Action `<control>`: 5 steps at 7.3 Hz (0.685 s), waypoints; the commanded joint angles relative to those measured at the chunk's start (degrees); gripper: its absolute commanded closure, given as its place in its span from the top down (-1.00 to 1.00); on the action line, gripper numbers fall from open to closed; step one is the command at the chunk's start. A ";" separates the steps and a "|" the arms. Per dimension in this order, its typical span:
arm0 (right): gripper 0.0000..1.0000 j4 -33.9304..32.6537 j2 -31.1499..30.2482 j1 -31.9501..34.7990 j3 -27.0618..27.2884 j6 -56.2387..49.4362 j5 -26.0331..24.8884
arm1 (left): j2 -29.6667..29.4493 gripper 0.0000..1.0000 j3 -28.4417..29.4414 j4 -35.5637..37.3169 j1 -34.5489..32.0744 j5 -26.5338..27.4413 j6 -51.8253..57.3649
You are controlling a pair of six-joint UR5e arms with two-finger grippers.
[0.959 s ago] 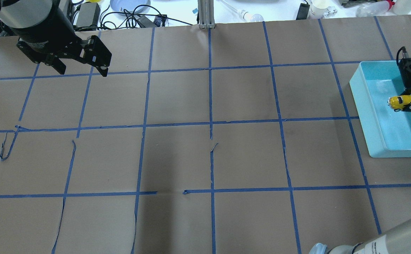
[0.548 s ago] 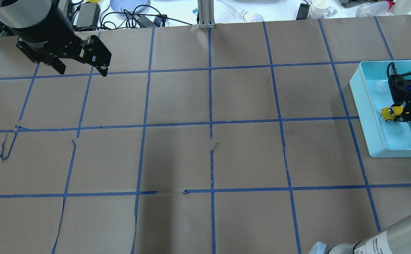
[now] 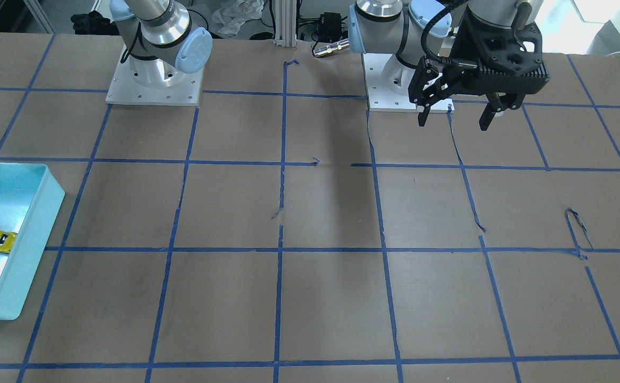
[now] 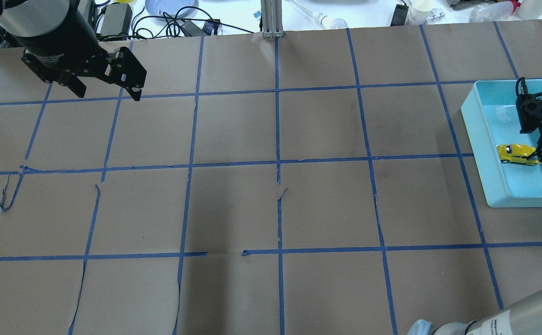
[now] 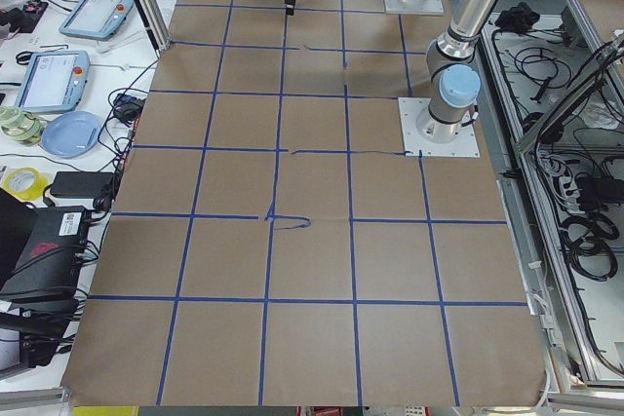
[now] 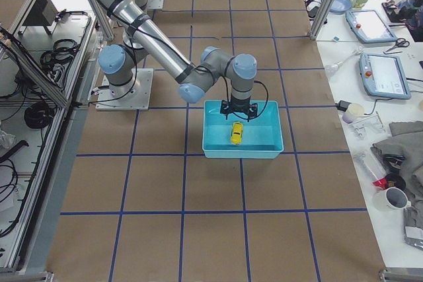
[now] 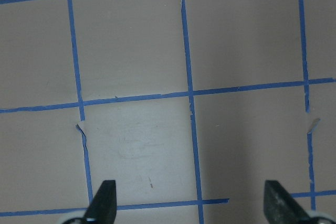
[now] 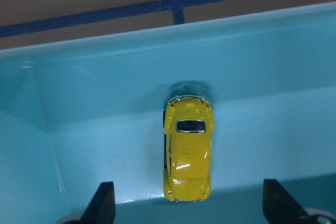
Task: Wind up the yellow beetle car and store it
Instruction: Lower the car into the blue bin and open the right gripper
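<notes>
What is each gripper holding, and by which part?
Nothing is held. The right gripper is open above the yellow car, which lies in the bin; the left gripper is open too.

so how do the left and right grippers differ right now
The left gripper hangs over the bare papered table; the right gripper hangs over the teal bin. Nothing lies under the left gripper; the yellow beetle car lies on the bin floor under the right gripper, ungripped. Both are open.

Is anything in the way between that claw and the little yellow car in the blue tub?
Nothing visible. The right claw hangs open straight above the yellow car, with only bare space between them. The car already lies on the floor of the teal tub.
</notes>
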 commanded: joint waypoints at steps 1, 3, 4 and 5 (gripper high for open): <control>1.00 22.46 -2.91 1.46 -13.91 9.16 0.15 | 0.34 1.00 -0.15 0.00 0.14 -0.10 0.62; 1.00 38.87 -5.01 9.15 -21.97 24.96 0.33 | 0.08 1.00 -0.15 0.00 0.14 -0.10 0.71; 1.00 39.01 -7.20 14.34 -21.91 36.61 1.72 | 0.26 1.00 -0.15 0.00 0.14 -0.10 0.71; 1.00 39.01 -9.40 19.35 -21.90 52.82 2.34 | -0.26 1.00 0.28 0.09 0.14 -0.71 0.01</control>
